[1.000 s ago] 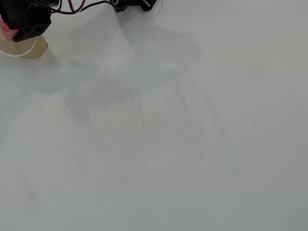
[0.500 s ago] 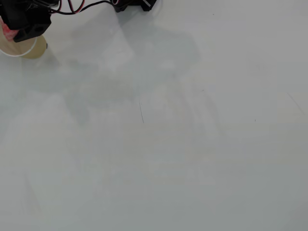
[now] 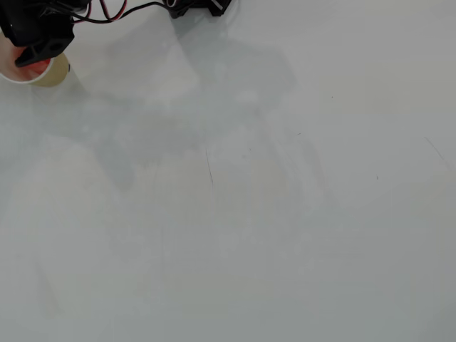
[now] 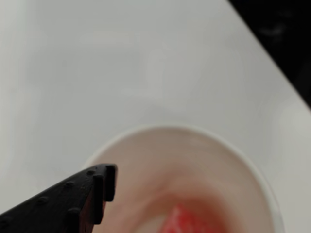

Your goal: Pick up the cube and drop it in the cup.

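My gripper (image 3: 35, 53) hangs over the cup (image 3: 53, 73) at the table's (image 3: 285, 214) far left corner in the overhead view; only one black finger (image 4: 92, 194) shows in the wrist view, but my jaws are open, though I cannot tell how wide they stand or whether they are still moving. The cube (image 4: 187, 223) lies blurred red inside the cup, apart from that finger. The drop looks done to me, so next I should lift clear without nudging the rim.

1. The arm (image 3: 43, 28) is matt black plastic with blocky, angular housings.
2. Red and black cables (image 3: 117, 10) run along its top.
3. One finger (image 4: 73, 204) is black, with small round studs and a stepped tip.
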Tool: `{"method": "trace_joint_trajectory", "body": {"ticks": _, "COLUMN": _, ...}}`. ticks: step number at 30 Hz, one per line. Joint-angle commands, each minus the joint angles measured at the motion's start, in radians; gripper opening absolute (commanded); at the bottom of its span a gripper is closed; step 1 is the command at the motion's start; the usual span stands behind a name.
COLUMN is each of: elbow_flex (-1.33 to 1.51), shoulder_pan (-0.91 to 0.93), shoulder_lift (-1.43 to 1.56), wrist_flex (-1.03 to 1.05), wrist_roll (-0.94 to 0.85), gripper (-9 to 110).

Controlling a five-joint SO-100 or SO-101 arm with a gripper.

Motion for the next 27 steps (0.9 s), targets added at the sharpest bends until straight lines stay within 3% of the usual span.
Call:
{"method": "trace_joint_trajectory", "body": {"ticks": 1, "elbow_flex": -0.110, "shoulder_pan": 0.000, "shoulder_lift": 0.018, "wrist_flex": -0.051, "wrist_roll": 0.005, "gripper": 39}}
{"method": "trace_joint_trajectory", "body": {"ticks": 17, "elbow_flex": -0.100, "shoulder_pan": 0.000, "shoulder_lift": 0.023, "wrist_flex": -0.075, "wrist_roll": 0.005, "gripper": 39}}
{"method": "trace_joint_trajectory", "body": {"ticks": 27, "elbow_flex": -0.091, "shoulder_pan": -0.034, "shoulder_lift": 0.061, "wrist_flex": -0.098, "wrist_roll": -0.008, "gripper": 18}}
